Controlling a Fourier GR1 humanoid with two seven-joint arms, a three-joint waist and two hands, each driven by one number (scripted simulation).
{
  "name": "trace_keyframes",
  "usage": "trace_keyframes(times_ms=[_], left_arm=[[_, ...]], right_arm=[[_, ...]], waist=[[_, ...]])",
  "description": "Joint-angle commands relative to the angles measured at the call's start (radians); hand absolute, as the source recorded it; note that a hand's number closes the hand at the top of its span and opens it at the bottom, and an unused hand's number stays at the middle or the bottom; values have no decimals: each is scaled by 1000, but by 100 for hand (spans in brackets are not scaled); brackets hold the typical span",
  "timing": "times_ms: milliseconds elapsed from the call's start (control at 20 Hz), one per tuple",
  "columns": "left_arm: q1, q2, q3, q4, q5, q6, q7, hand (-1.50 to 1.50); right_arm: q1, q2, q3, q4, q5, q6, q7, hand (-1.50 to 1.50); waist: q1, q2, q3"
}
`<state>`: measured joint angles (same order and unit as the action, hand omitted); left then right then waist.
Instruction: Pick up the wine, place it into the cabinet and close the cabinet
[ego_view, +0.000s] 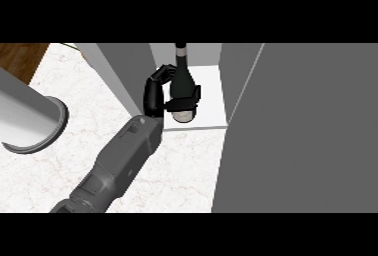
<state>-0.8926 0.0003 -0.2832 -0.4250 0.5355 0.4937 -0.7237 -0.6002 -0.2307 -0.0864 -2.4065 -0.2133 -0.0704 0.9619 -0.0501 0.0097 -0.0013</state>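
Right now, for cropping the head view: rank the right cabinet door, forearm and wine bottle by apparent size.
Largest: right cabinet door, though closest to camera.
Then: forearm.
Smallest: wine bottle, held by left hand.

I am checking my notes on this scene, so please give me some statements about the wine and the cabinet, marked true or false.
1. The left hand has its fingers curled round the wine bottle. True.
2. The cabinet is closed. False: it is open, and its white inside shows.
3. The bottle stands alone on the counter. False: it is held in the cabinet's opening.
4. Only one hand shows. True.
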Motion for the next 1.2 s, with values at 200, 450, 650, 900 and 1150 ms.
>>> trace_keyframes(times_ms=[200, 450, 650, 900, 1150], left_arm=[[-108, 0, 67, 159, 57, -51, -24, 150], [-152, 0, 83, 214, 47, -54, -45, 150], [-222, 12, 71, 292, 17, 55, -31, 150], [-245, 21, 58, 344, -12, 92, -6, 150], [-271, 52, 63, 380, -16, 41, 46, 150]], right_arm=[[31, 14, 11, -106, -53, -11, 49, -150], [-18, 0, -25, -70, -60, -30, 65, -150], [56, 40, 33, -44, -32, 17, -36, -150], [-6, 27, 24, -44, -34, -18, 15, -150], [-5, 40, 68, -33, -17, 2, -18, -150]], waist=[[-10, 4, 0], [0, 1, 0], [-19, 13, 1], [-17, 10, 0], [-36, 21, -1]])
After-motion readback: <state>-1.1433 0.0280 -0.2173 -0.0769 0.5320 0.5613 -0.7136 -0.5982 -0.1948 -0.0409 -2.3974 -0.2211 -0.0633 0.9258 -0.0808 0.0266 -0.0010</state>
